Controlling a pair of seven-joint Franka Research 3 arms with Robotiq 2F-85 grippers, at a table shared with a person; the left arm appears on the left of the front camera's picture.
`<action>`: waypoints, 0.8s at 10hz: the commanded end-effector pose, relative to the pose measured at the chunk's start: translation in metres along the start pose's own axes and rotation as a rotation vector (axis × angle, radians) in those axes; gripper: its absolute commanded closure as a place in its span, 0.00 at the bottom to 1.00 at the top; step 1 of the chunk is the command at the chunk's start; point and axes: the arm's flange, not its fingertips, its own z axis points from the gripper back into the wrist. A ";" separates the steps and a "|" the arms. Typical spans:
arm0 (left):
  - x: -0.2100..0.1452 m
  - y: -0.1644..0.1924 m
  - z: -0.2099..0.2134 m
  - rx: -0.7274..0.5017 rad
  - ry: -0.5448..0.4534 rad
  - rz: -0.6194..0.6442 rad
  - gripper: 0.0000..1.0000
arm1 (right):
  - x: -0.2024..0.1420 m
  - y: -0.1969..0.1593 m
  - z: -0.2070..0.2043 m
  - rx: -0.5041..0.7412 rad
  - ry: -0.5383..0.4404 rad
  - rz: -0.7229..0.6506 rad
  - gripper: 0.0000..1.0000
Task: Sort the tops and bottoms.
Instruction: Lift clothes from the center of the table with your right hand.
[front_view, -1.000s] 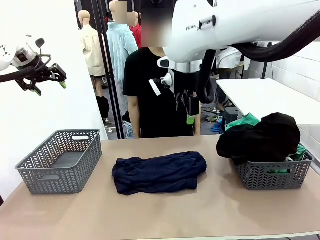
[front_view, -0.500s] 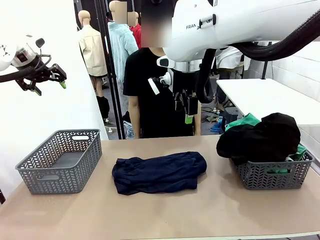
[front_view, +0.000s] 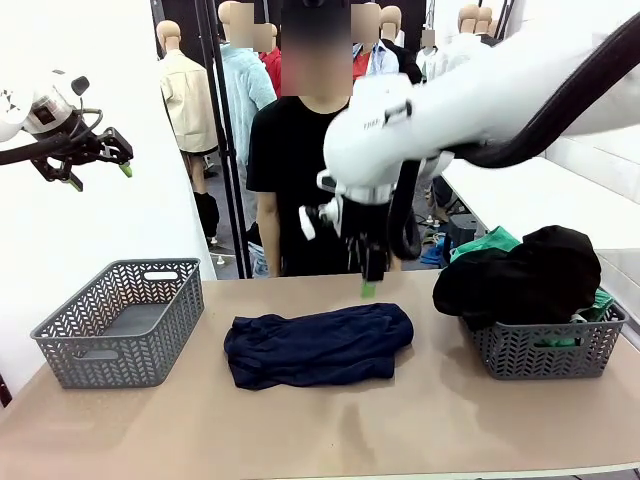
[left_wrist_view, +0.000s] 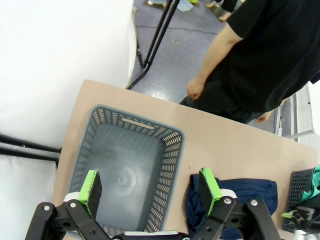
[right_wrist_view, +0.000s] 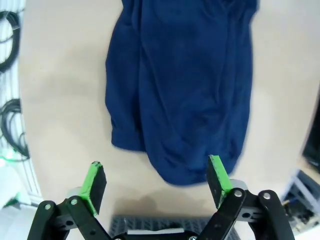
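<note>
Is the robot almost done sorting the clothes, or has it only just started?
Only just started, it looks like. Nothing seems sorted: the grey plastic lattice basket on the left holds no clothes. In hand: nothing yet; the right gripper hangs open above the dark navy cloth garment on the table, and the left gripper is open up high. Left to do: that garment, plus the black and green pile in the right grey basket.

Tan desk (front_view: 330, 430); empty grey lattice basket (front_view: 122, 320) at its left end; person in black shirt (front_view: 290, 170) standing at far side.
</note>
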 end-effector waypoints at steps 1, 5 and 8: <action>0.003 0.001 0.001 0.007 -0.005 -0.007 0.00 | 0.017 -0.002 -0.055 0.000 -0.002 -0.072 0.00; 0.003 0.001 0.001 0.007 -0.005 -0.007 0.00 | 0.034 -0.016 -0.108 -0.040 0.048 -0.132 0.00; 0.003 0.001 0.001 0.007 -0.005 -0.007 0.00 | 0.038 -0.024 -0.126 -0.011 0.093 -0.144 0.00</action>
